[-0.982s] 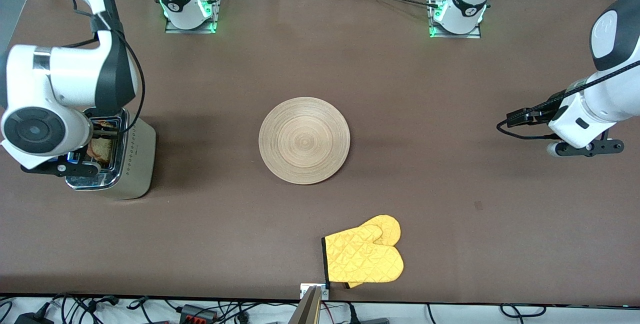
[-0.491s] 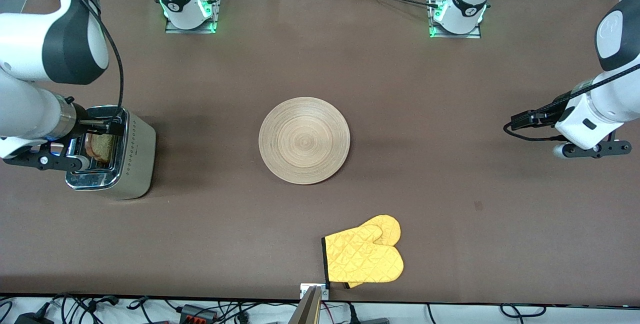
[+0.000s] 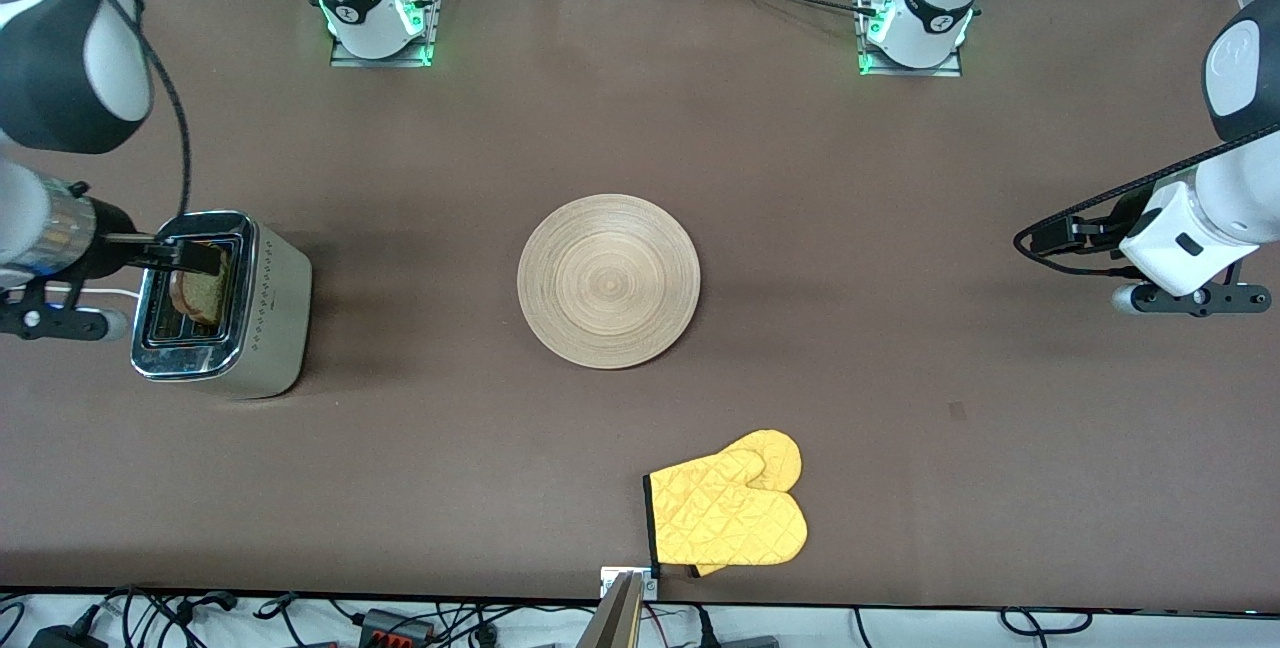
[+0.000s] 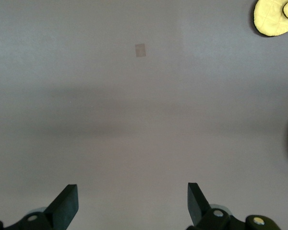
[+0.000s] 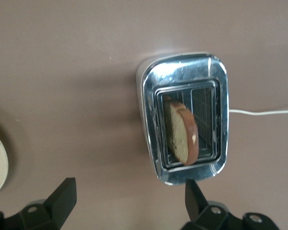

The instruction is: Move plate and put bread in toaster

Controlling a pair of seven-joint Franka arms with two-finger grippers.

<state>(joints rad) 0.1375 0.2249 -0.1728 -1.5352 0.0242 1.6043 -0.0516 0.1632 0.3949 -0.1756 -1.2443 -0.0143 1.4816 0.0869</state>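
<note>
In the top opening of the boxy toaster point(image 3: 275, 318) with shiny chrome top and brushed silver-beige sides: a single, roughly square slice of brown bread point(image 3: 200, 293) with a darker crust. Stands there on edge, tilted, with its upper part rising above the chrome. Cannot tell which slot. Touches nothing but the toaster.

Toaster upright near the edge of the desk point(image 3: 420, 448) at the right arm's end, roughly midway between the edge with the robot bases and the edge nearest the front camera. Thin white cord point(image 5: 264, 112) running from it toward that same end edge.

Over the toaster and the brown desk surface just beside it, toward the right arm's end: the right gripper point(image 5: 129, 191), up in the air. Jaws wide apart, holding nothing, well clear of the bread.

At the middle of the desk, well apart from the toaster: the large round light-wood plate point(image 3: 608, 280) with concentric ring grain, lying flat, bare on top.

Nearer to the front camera than the plate, close to the desk's edge on that camera's side: a yellow quilted oven mitt point(image 3: 730, 513) with a dark cuff, lying flat.

Toward the left arm's end of the desk, over bare surface near that end edge: the left gripper point(image 4: 132, 194), waiting in the air. Jaws spread wide, nothing between them. On the desk in its wrist view, a small pale square mark point(image 4: 140, 50), apart from the mitt.
</note>
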